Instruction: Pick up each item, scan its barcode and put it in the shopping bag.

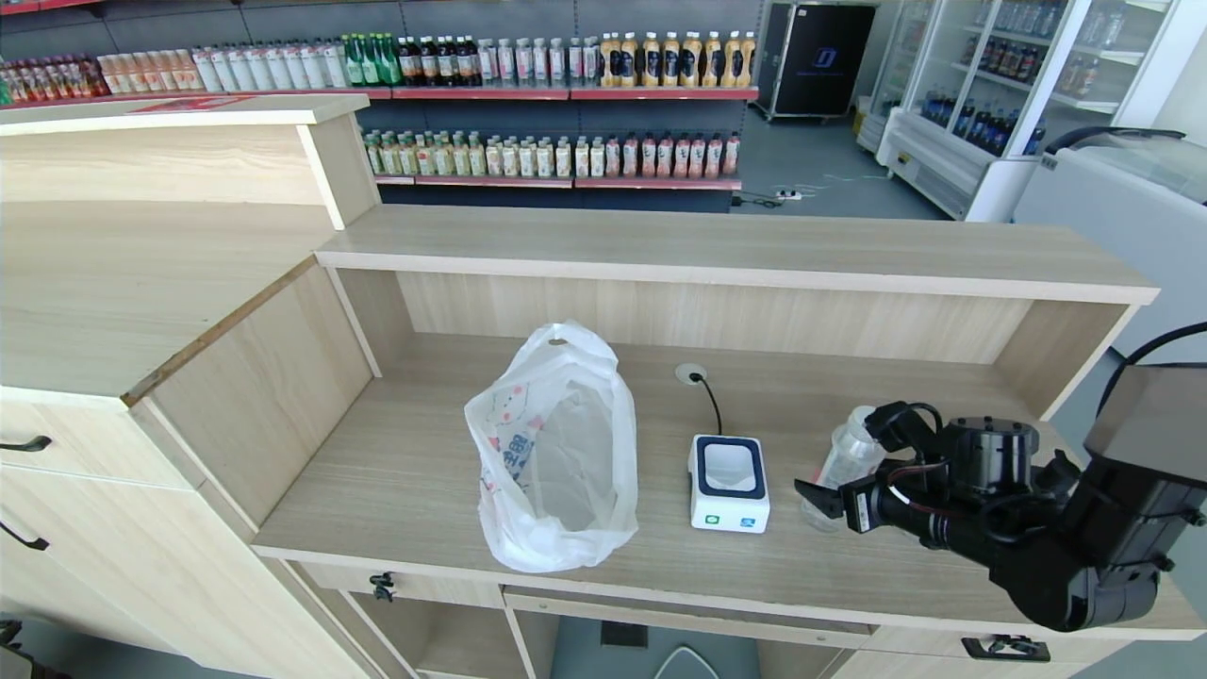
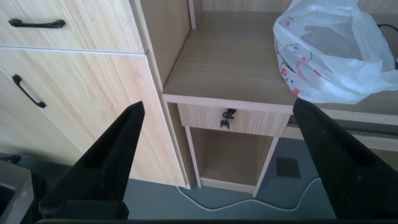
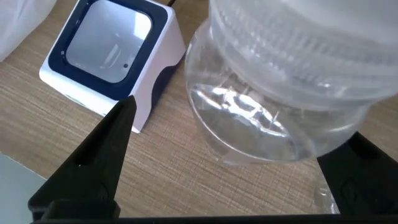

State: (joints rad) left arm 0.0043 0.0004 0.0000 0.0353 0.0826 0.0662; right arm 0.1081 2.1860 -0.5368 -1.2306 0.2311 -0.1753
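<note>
A clear plastic bottle (image 1: 839, 469) stands on the wooden counter (image 1: 405, 471), to the right of the white barcode scanner (image 1: 728, 481). My right gripper (image 1: 851, 455) is open and straddles the bottle, one finger on each side. In the right wrist view the bottle (image 3: 292, 74) sits between the dark fingers (image 3: 93, 168) of that gripper (image 3: 236, 124), with the scanner (image 3: 109, 43) just beside it. The white shopping bag (image 1: 552, 453) stands open left of the scanner. My left gripper (image 2: 219, 106) hangs open and empty higher than the counter top, near the front edge, with the bag (image 2: 329, 56) at the top of its camera view.
The scanner's cable (image 1: 709, 401) runs to a hole in the counter. A raised back shelf (image 1: 735, 250) and side walls enclose the counter. A taller cabinet (image 1: 141, 283) with drawers (image 2: 62, 25) stands at the left. A small drawer with a lock (image 2: 229, 118) sits under the counter.
</note>
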